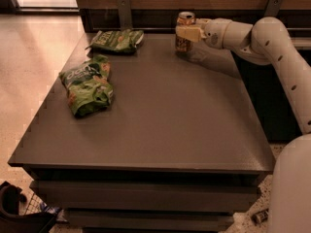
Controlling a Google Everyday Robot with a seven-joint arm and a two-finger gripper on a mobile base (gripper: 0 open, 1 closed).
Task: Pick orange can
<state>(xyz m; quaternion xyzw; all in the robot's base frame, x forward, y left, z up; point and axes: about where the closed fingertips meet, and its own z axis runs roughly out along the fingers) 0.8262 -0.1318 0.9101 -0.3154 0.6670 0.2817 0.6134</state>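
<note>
The orange can is upright at the far edge of the dark table, right of centre, with its silver top rim showing. My gripper reaches in from the right on the white arm. Its tan fingers are closed across the can's upper body. The can's base is right at the table surface or just above it; I cannot tell whether it touches.
Two green snack bags lie on the left of the table, one at the far edge and a larger one nearer. A wooden wall with metal brackets runs behind the table. My white base stands at the table's right front corner.
</note>
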